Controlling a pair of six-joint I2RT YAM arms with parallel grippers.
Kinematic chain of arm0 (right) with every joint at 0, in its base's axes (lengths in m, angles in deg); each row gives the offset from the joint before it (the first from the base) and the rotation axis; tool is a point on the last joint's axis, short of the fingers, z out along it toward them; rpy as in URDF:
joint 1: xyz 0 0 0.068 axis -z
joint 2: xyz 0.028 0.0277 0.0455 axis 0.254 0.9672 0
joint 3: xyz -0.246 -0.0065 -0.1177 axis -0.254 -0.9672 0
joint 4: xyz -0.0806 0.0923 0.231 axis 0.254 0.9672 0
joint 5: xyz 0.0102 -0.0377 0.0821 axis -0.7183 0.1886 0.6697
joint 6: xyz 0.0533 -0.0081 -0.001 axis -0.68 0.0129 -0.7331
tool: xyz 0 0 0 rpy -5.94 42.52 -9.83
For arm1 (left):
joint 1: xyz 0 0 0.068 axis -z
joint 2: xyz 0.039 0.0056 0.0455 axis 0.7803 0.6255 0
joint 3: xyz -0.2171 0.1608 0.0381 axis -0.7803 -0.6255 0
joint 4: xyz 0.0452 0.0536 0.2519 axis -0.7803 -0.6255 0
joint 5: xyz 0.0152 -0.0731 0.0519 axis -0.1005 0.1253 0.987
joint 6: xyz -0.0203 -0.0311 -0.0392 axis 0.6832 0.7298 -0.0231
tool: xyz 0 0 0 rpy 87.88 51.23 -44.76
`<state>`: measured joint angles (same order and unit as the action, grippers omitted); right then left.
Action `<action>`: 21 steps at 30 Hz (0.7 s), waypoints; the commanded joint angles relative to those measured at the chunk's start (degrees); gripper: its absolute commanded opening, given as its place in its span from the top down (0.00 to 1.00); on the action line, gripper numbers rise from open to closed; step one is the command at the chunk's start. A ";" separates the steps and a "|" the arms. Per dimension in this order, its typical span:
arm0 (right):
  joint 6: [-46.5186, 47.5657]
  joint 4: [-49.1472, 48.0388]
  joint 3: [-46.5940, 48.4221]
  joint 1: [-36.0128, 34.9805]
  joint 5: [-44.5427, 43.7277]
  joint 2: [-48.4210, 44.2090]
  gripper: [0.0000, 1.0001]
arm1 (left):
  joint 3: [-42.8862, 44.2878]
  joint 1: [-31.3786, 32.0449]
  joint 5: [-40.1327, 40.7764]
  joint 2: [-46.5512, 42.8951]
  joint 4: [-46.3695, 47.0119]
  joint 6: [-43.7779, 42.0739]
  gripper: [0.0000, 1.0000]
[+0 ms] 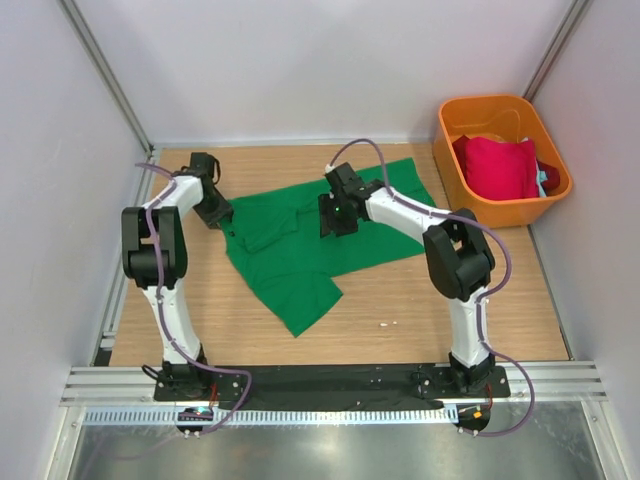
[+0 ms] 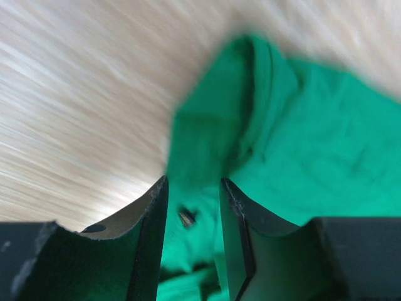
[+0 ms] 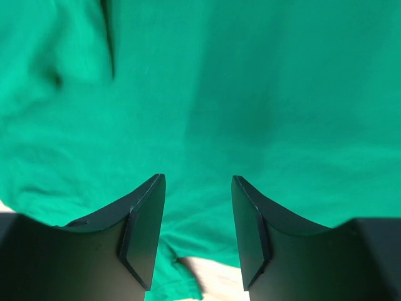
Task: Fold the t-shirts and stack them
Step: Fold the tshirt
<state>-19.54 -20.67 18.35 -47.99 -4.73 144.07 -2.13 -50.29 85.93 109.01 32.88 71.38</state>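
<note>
The green t-shirt (image 1: 290, 262) lies loosely spread on the wooden surface (image 1: 430, 300), roughly midway between the 2 arms. Its far part lies nearly flat with a few folds, 1 side reaches toward the far right, and a loose flap points toward the near edge.

The left claw (image 1: 212, 207) sits at the shirt's left edge, over the far-left part of the surface. The left wrist view is smeared by blur. In it the 2 fingers (image 2: 153, 213) stand apart with a clear gap and nothing pinched between them. Green cloth shows through the gap beneath them, and bare wood fills the left of the view. A small dark mark (image 2: 186, 217) on the cloth shows in the gap, too blurred to name.

The right claw (image 1: 336, 216) hangs over the far middle of the same shirt, near the folds. In the right wrist view its fingers are spread, with only green cloth under them and nothing in the gap. A sliver of wood shows at the bottom edge between them. Whether either claw touches the cloth I cannot tell.

At the far right corner stands the orange bin (image 1: 512, 212), close to the green shirt. The red t-shirt (image 1: 495, 165) lies bunched inside it. A bit of the teal t-shirt (image 1: 544, 180) peeks out at the bin's right side, just beside the red one. A small white speck (image 1: 385, 323) lies on the bare wood near the green shirt's near flap
</note>
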 commanded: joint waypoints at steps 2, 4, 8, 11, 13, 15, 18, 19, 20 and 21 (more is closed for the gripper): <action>-3.44 -1.95 -2.16 -4.59 0.42 -1.15 0.48 | 6.09 -3.10 1.77 3.72 -4.29 -1.70 0.58; -4.50 -2.66 -1.99 -7.66 1.74 -0.01 0.48 | 8.47 -4.33 2.12 7.06 -6.57 -3.54 0.57; -8.54 -3.71 -0.14 -11.80 5.69 2.37 0.48 | 16.64 -5.47 1.25 12.24 -7.72 -8.63 0.57; -14.07 -6.08 1.17 -13.13 10.79 4.03 0.48 | 23.85 -6.27 1.15 16.20 -9.57 -12.24 0.57; -15.75 -6.53 3.19 -13.57 12.03 4.48 0.47 | 28.23 -6.62 2.11 17.53 -10.62 -13.47 0.57; -14.10 -3.04 5.56 -13.22 10.11 4.39 0.46 | 30.45 -6.53 3.87 15.96 -13.77 -13.30 0.59; -11.20 -0.47 7.86 -11.38 6.76 2.03 0.44 | 24.68 -6.10 2.65 9.64 -10.65 -12.08 0.59; -10.66 -0.11 7.60 -10.85 6.67 1.50 0.43 | 19.52 -5.83 2.74 4.49 -9.14 -11.81 0.59; -10.05 1.28 7.68 -9.63 6.50 0.97 0.42 | 17.21 -5.65 3.00 2.35 -8.00 -11.20 0.58; -9.17 2.08 7.68 -9.00 6.32 -0.08 0.42 | 15.36 -5.30 2.83 0.58 -7.12 -11.11 0.57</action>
<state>-30.86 -21.91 23.79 -59.95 3.57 149.36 17.50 -56.19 87.94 119.78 24.16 60.54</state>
